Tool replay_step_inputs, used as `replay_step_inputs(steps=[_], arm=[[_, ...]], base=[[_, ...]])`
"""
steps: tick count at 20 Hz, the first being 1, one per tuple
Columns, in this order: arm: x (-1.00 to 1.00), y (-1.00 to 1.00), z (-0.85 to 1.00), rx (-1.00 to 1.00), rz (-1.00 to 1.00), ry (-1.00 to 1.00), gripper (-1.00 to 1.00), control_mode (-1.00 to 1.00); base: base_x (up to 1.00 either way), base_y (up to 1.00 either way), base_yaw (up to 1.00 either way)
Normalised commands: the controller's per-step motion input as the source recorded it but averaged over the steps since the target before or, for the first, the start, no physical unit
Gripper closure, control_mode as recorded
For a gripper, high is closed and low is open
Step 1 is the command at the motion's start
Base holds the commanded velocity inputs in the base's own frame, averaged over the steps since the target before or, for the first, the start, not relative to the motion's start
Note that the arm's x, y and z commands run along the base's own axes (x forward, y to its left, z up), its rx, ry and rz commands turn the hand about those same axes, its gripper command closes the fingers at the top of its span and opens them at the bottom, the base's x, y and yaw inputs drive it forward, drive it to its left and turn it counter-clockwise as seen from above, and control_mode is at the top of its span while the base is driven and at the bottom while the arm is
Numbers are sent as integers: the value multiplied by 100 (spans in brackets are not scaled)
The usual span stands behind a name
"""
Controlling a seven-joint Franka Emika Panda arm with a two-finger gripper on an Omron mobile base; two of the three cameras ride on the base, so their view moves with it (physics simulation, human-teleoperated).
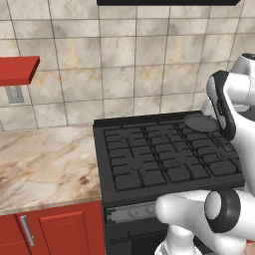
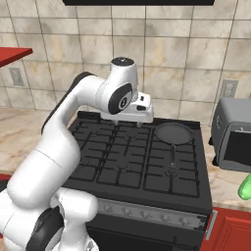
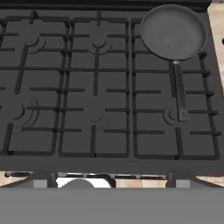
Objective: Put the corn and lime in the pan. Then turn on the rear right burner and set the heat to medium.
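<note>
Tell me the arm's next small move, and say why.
Probably swing the arm toward the counter right of the stove, where a light-green piece, likely the corn, shows at the frame edge beside the toaster. The pan on the rear right burner looks empty, and the gripper hovers over the stove's middle holding nothing.

The pan (image 2: 174,132) is sitting on the rear right burner (image 3: 174,41) of the stove (image 2: 132,162), at the back right corner. Its handle is pointing toward the front of the stove. Nothing is lying in the pan. A toaster (image 2: 234,139) is standing on the counter (image 2: 226,182) just to the right of the stove. The corn (image 2: 246,188) is lying on that counter in front of the toaster, at the right edge. Another counter (image 1: 45,164) is lying to the left of the stove, with cabinet doors (image 1: 60,231) below it. A shelf (image 1: 17,69) is hanging on the wall above that counter.
</note>
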Motion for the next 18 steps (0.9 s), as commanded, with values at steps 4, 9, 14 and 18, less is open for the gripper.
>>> replay_step_inputs(steps=[4, 9, 14, 18], arm=[[-4, -100, -15, 0, -4, 8, -100, -100], [-19, -100, -23, -2, -9, 12, -100, -100], [-10, -93, -23, -4, -13, 17, -100, -100], [27, -19, -14, -4, 0, 3, -100, -100]], base=[[0, 0, 0], [0, 0, 0], [0, 0, 0], [0, 0, 0]])
